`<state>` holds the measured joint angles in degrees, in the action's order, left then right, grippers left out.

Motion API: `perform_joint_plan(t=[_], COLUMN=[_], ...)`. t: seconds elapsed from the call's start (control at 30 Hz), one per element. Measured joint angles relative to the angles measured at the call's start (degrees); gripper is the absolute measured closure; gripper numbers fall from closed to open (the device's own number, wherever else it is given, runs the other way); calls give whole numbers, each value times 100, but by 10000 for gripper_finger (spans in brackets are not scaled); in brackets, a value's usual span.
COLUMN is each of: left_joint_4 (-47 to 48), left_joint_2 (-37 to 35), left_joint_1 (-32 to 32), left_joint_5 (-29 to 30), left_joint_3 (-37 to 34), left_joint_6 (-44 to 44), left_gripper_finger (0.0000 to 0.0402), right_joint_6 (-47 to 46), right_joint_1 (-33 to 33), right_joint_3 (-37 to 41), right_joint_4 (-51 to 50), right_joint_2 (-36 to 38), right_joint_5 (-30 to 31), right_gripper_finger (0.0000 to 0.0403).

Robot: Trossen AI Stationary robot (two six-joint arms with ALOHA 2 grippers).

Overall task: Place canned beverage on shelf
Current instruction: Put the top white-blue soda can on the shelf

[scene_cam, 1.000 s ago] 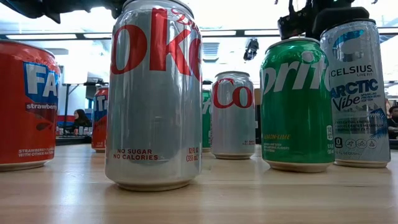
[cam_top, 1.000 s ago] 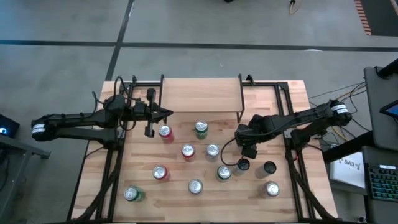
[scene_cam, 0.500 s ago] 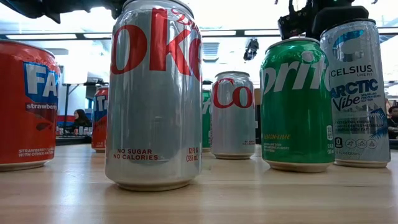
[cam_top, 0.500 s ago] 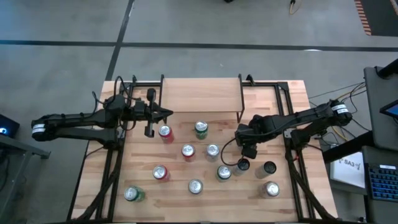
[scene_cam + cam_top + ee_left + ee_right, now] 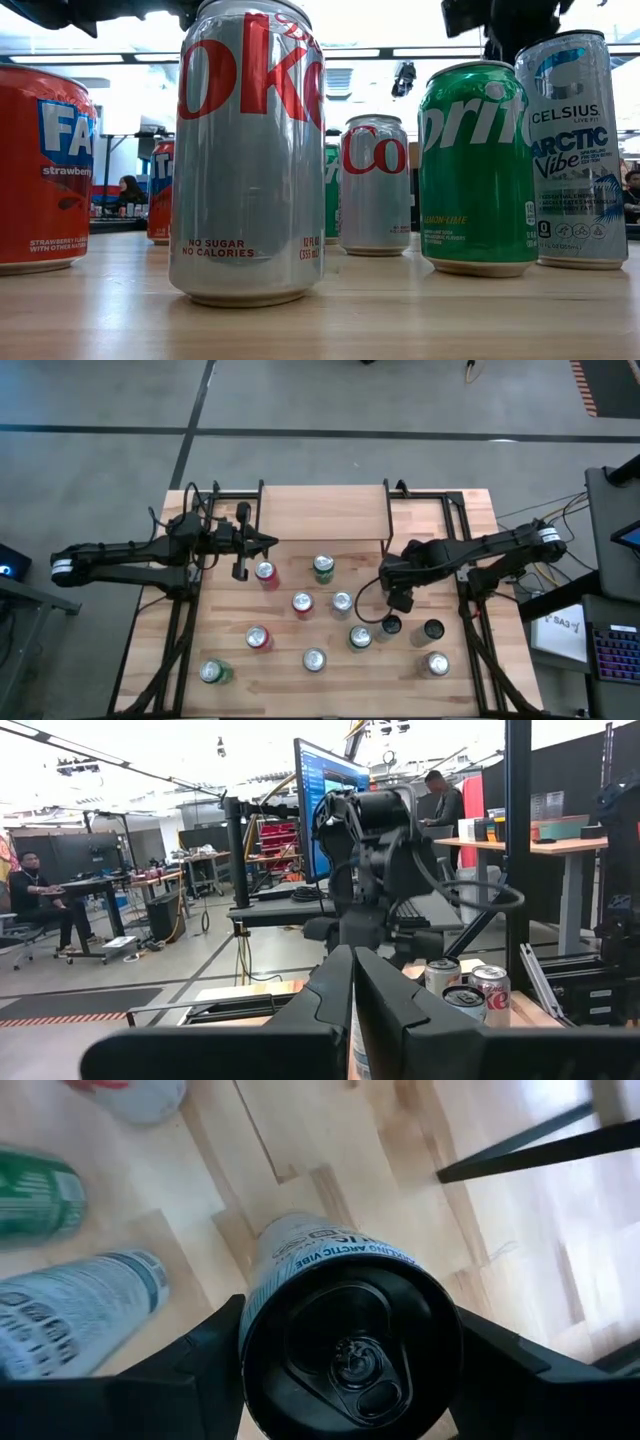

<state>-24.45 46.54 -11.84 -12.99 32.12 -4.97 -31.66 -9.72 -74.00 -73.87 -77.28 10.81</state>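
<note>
— Where do we have room to pass?
— We see the shelf [image 5: 323, 511] bare on top, open from above.
— And what blocks us?
— Cans crowd the table [image 5: 230, 630] in front of it; the green can [image 5: 323, 567] and red can [image 5: 265, 572] stand nearest the shelf's front edge.

We read, low view: big silver can [image 5: 248, 150] centre-left: "oke", "NO SUGAR NO CALORIES". Orange can [image 5: 40, 165] at left edge: "FA", "strawberry". Green can [image 5: 476, 165] right of centre: "prit". Tall can [image 5: 575, 150] far right: "CELSIUS ARCTIC Vibe". Small silver can [image 5: 375, 185] mid-frame: "Co".
</note>
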Motion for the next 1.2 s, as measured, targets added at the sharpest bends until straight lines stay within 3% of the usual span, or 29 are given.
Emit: perform_joint_plan(t=[0.47,0.8,1.2], left_joint_4=[2,-20,-59], left_joint_2=[1,1,0], left_joint_1=[0,0,0], left_joint_5=[-2,-2,0], left_joint_3=[0,0,0], left_joint_6=[56,57,101], left_gripper_finger=[402,402,402], right_joint_6=[-179,7,1009], right_joint_1=[-52,-52,46], right_joint_3=[-1522,-2385,-4029], right_joint_4=[-1195,-1303,-1640], right_joint_2=[-4,-78,-1323], right_joint_5=[123,95,130], right_gripper_finger=[156,156,156])
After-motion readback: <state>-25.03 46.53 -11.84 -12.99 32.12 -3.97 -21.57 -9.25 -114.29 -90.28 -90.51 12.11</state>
